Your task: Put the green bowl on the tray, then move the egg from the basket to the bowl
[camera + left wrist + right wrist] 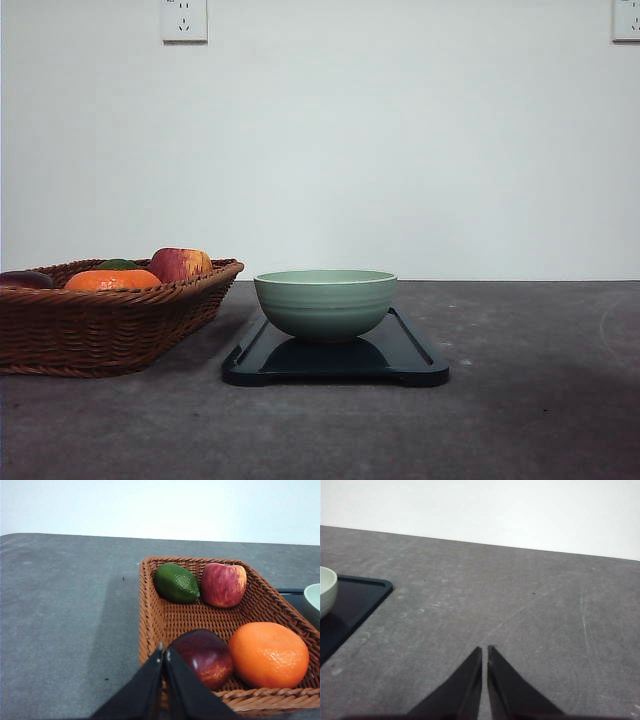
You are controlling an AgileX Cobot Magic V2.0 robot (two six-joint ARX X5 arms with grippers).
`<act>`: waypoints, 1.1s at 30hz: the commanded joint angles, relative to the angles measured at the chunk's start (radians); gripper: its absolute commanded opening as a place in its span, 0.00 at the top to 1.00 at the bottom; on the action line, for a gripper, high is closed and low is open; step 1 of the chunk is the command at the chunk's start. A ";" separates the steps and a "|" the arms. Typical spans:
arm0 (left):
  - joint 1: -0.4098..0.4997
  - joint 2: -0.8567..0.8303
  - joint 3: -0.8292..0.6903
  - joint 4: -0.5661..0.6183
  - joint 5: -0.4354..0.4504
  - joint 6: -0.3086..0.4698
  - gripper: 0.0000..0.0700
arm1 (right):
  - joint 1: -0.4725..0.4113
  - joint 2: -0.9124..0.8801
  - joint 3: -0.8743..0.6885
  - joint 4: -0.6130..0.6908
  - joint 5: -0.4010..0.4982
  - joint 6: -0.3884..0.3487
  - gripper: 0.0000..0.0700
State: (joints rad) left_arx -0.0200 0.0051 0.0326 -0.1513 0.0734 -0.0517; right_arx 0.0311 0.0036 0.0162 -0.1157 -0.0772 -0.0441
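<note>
The green bowl (325, 303) stands upright on the dark tray (415, 352) at the table's middle. To its left sits the wicker basket (100, 330). In the left wrist view the reddish-brown egg (205, 657) lies in the basket (150, 610) near its closest rim, and my left gripper (164, 652) is shut and empty just above that rim, right beside the egg. My right gripper (485, 650) is shut and empty over bare table, to the right of the tray (355, 605) and the bowl's edge (326, 590).
The basket also holds an orange (268, 655), a red-yellow apple (223, 584) and a green lime (176, 582). Grey tabletop stretches right of the tray (540, 380). A white wall stands behind the table.
</note>
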 commanded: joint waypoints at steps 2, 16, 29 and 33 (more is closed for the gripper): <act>0.000 -0.002 -0.019 0.013 -0.003 0.010 1.00 | 0.000 0.000 -0.004 0.011 0.000 0.011 0.98; 0.000 -0.002 -0.019 0.012 -0.003 0.010 1.00 | 0.000 0.000 -0.004 0.011 0.000 0.011 0.98; 0.000 -0.002 -0.019 0.013 -0.003 0.010 1.00 | 0.000 0.000 -0.004 0.011 0.000 0.011 0.98; 0.000 -0.002 -0.019 0.013 -0.003 0.010 1.00 | 0.000 0.000 -0.004 0.011 0.000 0.011 0.98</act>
State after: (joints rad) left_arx -0.0200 0.0051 0.0326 -0.1513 0.0731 -0.0514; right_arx 0.0311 0.0036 0.0162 -0.1157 -0.0772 -0.0441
